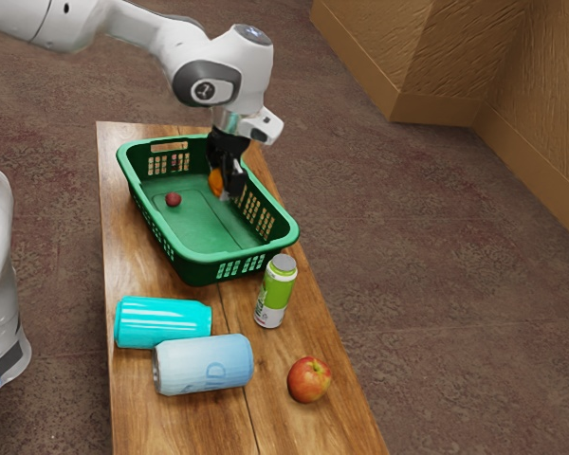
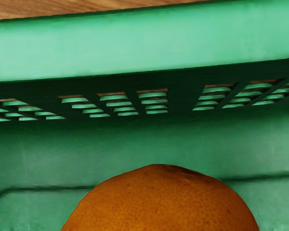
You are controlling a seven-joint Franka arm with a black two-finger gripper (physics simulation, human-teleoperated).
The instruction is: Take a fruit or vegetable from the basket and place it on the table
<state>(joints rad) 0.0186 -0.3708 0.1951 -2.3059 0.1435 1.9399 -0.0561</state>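
Note:
In the exterior view, my gripper (image 1: 226, 180) reaches down inside the green basket (image 1: 201, 220), near the long wall on the exterior view's right. It is shut on an orange (image 1: 216, 182), which one finger partly covers. The wrist view has the orange (image 2: 161, 202) large at the lower edge, with the basket's wall and rim (image 2: 144, 45) beyond it. A small dark red fruit (image 1: 174, 199) lies on the basket floor, apart from the gripper.
On the wooden table (image 1: 299, 427) stands a green and white can (image 1: 276, 292) close to the basket. A turquoise can (image 1: 162, 322) and a pale blue can (image 1: 204, 364) lie on their sides, and a red apple (image 1: 308, 379) rests near the table's edge.

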